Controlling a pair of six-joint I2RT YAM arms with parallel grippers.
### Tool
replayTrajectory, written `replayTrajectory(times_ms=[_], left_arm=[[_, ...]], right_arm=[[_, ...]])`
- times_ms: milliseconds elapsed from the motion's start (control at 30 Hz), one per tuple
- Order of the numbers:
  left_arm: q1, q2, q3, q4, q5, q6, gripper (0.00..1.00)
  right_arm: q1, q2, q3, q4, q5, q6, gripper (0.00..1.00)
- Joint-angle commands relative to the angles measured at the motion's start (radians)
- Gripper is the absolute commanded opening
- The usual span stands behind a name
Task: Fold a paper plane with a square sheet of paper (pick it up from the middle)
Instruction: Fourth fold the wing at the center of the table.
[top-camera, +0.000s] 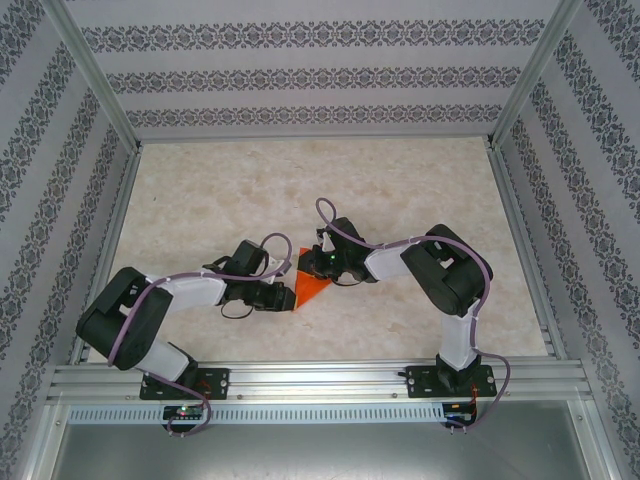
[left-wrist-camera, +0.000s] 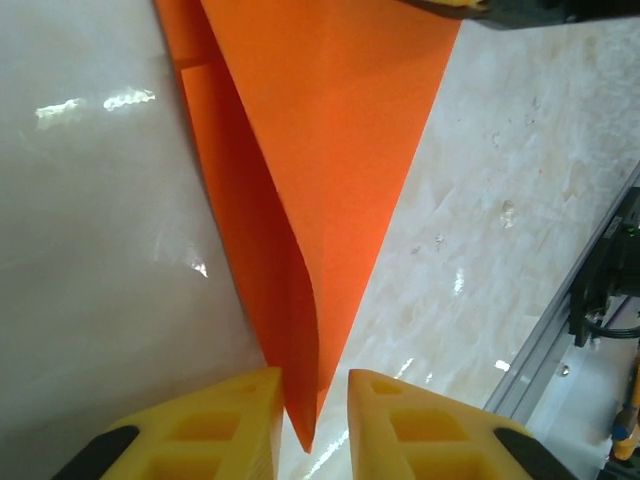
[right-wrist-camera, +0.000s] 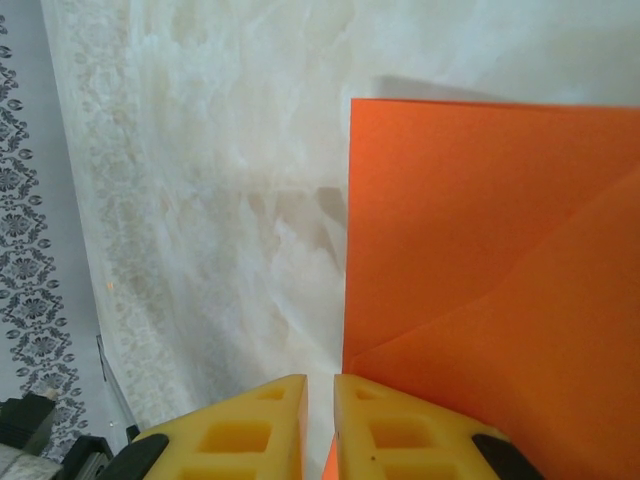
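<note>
paper (top-camera: 307, 287) sits about mid tabletop (top-camera: 400, 190) in the top view, a touch toward 6 o'clock, folded into a long pointed wedge. left arm (top-camera: 195, 290) comes at it from 8 o'clock, right arm (top-camera: 445, 275) from 2 o'clock, both wrists right up against it.

left wrist cam: the wedge's sharp tip points to 6 o'clock and lands in the gap between the left fingers (left-wrist-camera: 245, 425). those are parted, with tabletop showing between the tip and the finger at 5 o'clock, so open, not pinching. the paper's edge runs right along the finger at 7 o'clock, can't say if it touches. top flap curls up a bit on its 9 o'clock side, another layer poking out under it toward 11.

right wrist cam: paper takes the 3 o'clock half, its straight edge running 12 to 6 and ending at the right fingers (right-wrist-camera: 385, 435). a diagonal fold edge crosses it. those fingers are almost together, just a thin slit, and i honestly can't tell if they've got the paper or are only resting on it.
</note>
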Motion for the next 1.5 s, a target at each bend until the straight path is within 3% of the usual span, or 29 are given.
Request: replayTrajectory(times_ms=[0,367,733,1467], left_arm=[[-0.003,-0.065,-0.003,0.029,0.012,-0.031,0.28],[-0.004,-0.049,0.016,0.014,-0.027,-0.034,0.28],[-0.006,0.027,-0.002,0.099,0.007,-0.049,0.05],[-0.007,0.004,-0.011,-0.067,-0.055,0.024,0.05]], right_arm=[[0.010,0.038,-0.026,-0.085,0.065,-0.039,0.16],[0.012,0.039,-0.030,-0.083,0.071,-0.037,0.16],[0.013,0.041,-0.034,-0.083,0.074,-0.038,0.16],[0.018,0.055,-0.049,-0.117,0.107,-0.051,0.16]])
